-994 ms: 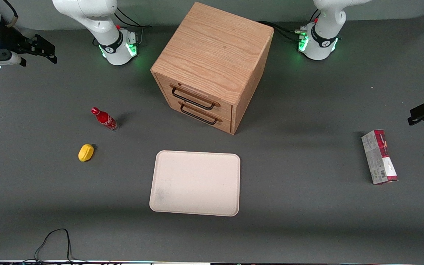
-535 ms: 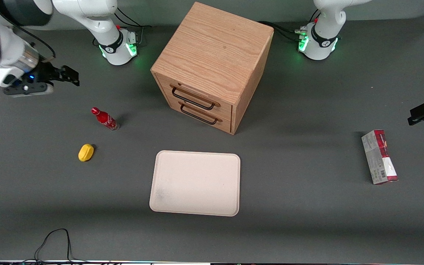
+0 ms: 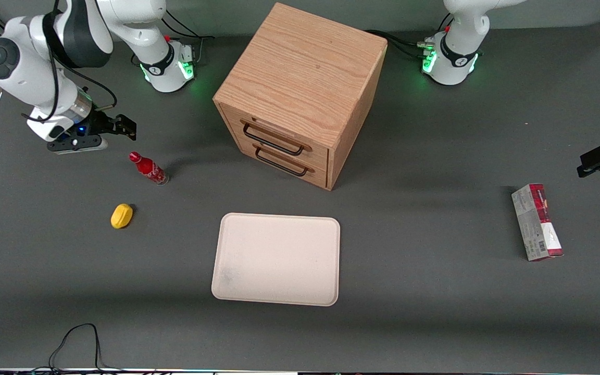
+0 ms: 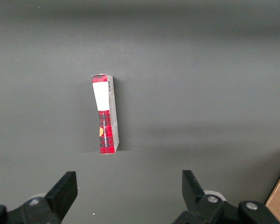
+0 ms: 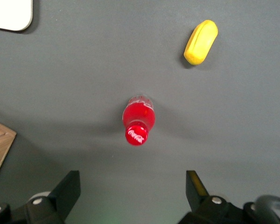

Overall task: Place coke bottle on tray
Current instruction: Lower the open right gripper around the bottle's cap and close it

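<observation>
Your gripper (image 3: 123,126) has come in from the working arm's end of the table over the last second and now hangs high above and beside the bottle (image 3: 148,169), a little farther from the front camera than it. Half a second ago it was higher and farther out toward that table end; a second ago it sat right at the frame's edge. Its jaws are spread wide apart and hold nothing: in the wrist view you see both fingers (image 5: 67,189) set well apart, with the bottle's red cap between them but clear of both.

The bottle has not moved in any of the frames. It stands upright on the grey table (image 3: 435,312), near the yellow lemon-shaped piece (image 3: 121,215), which lies closer to the front camera. The tray (image 3: 277,259) is bare and lies flat, well apart from the bottle and nearer the front camera than the wooden drawer cabinet (image 3: 300,94); you see one rounded corner of it in the wrist view (image 5: 11,16). The red-and-grey carton (image 3: 536,222) lies toward the parked arm's end of the table, unchanged too.
</observation>
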Robot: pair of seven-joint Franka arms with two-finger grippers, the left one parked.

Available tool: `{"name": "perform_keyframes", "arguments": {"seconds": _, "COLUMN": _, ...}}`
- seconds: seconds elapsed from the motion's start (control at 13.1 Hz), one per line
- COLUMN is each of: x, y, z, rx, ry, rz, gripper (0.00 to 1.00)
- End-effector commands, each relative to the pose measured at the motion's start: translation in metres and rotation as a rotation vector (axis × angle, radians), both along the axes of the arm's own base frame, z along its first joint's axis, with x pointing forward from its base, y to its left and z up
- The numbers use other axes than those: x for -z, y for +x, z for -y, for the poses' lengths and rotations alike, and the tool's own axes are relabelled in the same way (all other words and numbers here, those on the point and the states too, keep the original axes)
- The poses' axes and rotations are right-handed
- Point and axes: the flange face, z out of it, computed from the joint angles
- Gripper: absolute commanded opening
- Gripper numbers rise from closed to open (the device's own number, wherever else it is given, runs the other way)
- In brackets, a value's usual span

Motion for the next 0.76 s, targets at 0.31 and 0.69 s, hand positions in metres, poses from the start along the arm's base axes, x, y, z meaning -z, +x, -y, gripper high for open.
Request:
{"name": "perform_keyframes", "arguments": {"seconds": 0.31, "x": 0.048, "y": 0.003, "z": 0.001, "rx": 0.008, "ry": 0.021, "rz": 0.031, "gripper": 1.0}}
{"name": "perform_keyframes", "arguments": {"seconds": 0.69, "x": 0.068, "y": 0.003, "z": 0.001, "rx": 0.015, "ry": 0.027, "rz": 0.044, "gripper": 1.0}}
